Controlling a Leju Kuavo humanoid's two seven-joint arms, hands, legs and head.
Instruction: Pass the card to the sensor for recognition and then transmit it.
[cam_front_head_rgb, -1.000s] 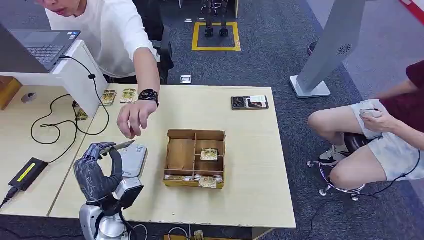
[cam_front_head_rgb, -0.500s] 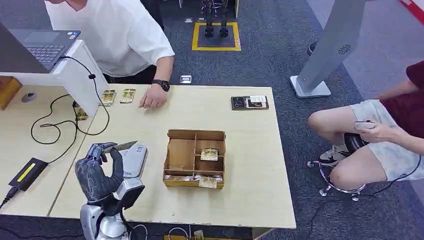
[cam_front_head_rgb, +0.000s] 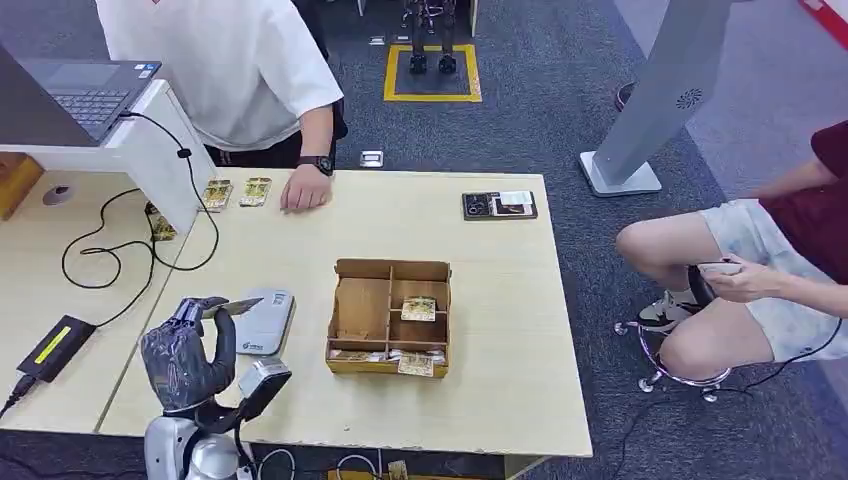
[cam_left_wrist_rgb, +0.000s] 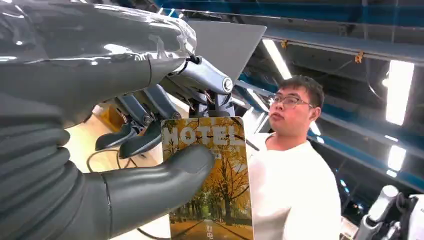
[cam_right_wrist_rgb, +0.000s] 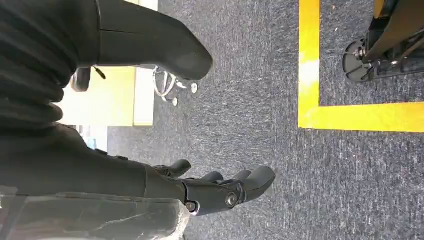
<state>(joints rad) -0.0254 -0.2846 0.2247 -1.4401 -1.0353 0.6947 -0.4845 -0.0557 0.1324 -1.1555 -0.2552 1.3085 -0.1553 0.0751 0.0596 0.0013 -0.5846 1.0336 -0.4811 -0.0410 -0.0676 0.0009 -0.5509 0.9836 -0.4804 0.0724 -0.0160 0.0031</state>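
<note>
- The left hand (cam_front_head_rgb: 188, 350) pinches the card (cam_left_wrist_rgb: 210, 175) between its thumb and the darker fingers (cam_left_wrist_rgb: 135, 142); in the wrist view the thumb presses flat across the card's printed face, with the word HOTEL showing just past the thumb tip; much of the card sticks out beyond the hold, so I judge that a knock against anything could swing it or pull it loose
- From the head view the card (cam_front_head_rgb: 238, 305) sits roughly level just above the far end of the grey sensor (cam_front_head_rgb: 262, 322) that lies on the bench (cam_front_head_rgb: 500, 330); I cannot tell whether card and sensor touch; if the card hangs too high or tilted, I judge the reading may fail; if the hand presses down too hard, the sensor could slide on the bench
- The wooden box (cam_front_head_rgb: 390, 315) with more cards in its compartments stands just beside the sensor; a wide sweep of the hand that way could clip its wall
- A person in a white shirt sits across the bench with a hand (cam_front_head_rgb: 305, 193) resting on its far edge, well apart from the card; a handover that far means a long reach, and I reckon an early release would drop the card on the bench
- The right hand (cam_right_wrist_rgb: 200, 187) hangs over the carpet, fingers loosely spread, holding nothing
</note>
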